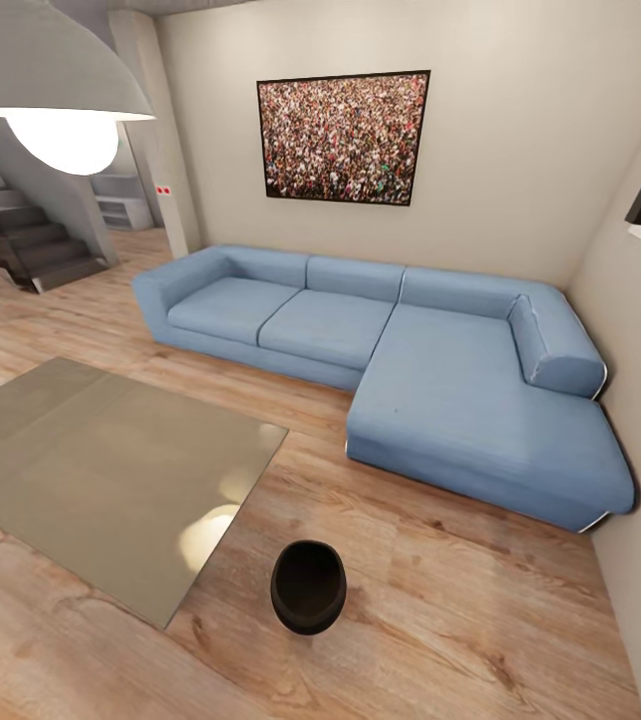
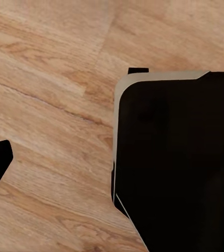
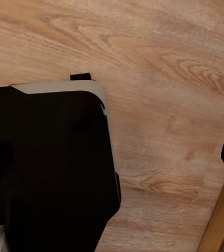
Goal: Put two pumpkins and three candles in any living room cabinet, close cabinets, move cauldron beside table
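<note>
Cauldron (image 1: 308, 587): small black round pot, upright, mouth open upward. It stands on the wooden floor (image 1: 460, 620) just beside the near right corner of the table (image 1: 110, 480), with a narrow strip of floor between the two.

Table: low, rectangular, glossy grey-beige top reflecting lamp light near its right corner. Your head view shows nothing lying on it.

Sofa (image 1: 410, 370): blue L-shaped sectional behind the table and cauldron, against the back wall; its chaise end reaches forward on your right, well apart from the cauldron across open floor.

Picture (image 1: 344, 137): dark-framed crowd print on the wall above the sofa.

Pendant lamp (image 1: 55, 95): pale dome with a glowing globe, hanging at your upper left.

Staircase (image 1: 20, 240): dark steps at the far left.

Grippers: each wrist view gives you wood flooring and a large black body with a pale edge (image 2: 180, 163) (image 3: 49, 168). Both claws stand apart.
</note>
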Motion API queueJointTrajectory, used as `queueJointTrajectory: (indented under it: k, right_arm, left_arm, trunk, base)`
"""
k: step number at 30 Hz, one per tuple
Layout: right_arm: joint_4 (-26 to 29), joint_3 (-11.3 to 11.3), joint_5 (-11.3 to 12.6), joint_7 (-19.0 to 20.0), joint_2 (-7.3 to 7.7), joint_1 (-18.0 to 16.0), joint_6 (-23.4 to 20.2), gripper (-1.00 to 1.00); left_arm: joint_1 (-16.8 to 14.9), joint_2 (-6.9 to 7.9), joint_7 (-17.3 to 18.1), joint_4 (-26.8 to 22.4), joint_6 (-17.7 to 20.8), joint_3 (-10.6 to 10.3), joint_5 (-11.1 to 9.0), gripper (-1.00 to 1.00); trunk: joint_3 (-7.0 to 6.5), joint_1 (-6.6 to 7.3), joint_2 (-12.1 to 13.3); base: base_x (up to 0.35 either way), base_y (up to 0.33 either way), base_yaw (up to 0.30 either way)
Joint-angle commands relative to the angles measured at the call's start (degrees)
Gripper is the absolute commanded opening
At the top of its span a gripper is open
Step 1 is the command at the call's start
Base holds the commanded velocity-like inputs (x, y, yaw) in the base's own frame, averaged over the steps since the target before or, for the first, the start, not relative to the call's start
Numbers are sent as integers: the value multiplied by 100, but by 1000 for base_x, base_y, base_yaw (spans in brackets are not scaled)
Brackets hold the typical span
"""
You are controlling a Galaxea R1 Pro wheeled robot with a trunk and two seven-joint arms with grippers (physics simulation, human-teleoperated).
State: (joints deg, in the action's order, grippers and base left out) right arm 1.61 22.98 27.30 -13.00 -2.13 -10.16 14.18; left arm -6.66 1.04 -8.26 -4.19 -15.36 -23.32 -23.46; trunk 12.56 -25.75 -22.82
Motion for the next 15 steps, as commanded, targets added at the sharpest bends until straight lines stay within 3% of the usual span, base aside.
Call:
queueJointTrajectory:
  k: [1, 15]
  right_arm:
    - [-3, 48, 49, -19, -2, -4, 16, 100]
    - [-10, 48, 48, -13, -2, -2, 22, 100]
  left_arm:
    - [-2, 1, -28, -3, -11, -50, -35, 100]
    - [-2, 1, -44, -3, -11, -50, -43, 100]
  trunk:
    - [1, -3, -10]
    - [-106, -3, -10]
  base:
    - [0, 0, 0]
    - [0, 0, 0]
